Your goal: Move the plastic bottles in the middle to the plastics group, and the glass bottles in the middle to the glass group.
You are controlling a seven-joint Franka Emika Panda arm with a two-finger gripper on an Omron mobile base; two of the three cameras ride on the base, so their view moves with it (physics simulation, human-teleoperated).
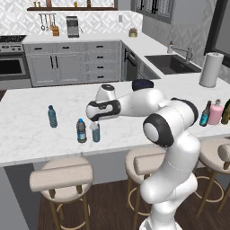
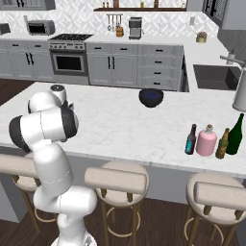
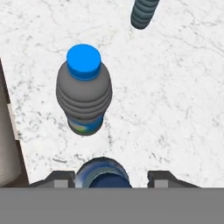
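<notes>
Left base view: gripper (image 1: 95, 122) over slim pale-blue bottle (image 1: 95, 132) near counter (image 1: 27, 130) front edge, touching-close beside dark-label bottle (image 1: 81, 130); teal bottle (image 1: 52, 116) further left.

Right base view: pink bottle (image 2: 207, 141), teal-bottomed bottle (image 2: 191, 140), green bottle (image 2: 235, 135) grouped at right front edge.

Hand view: fingers (image 3: 164, 179) spread either side of bottle top, apparently not touching.

Arm reaches left, tool (image 3: 109, 177) pointing down, jaws parted.
</notes>
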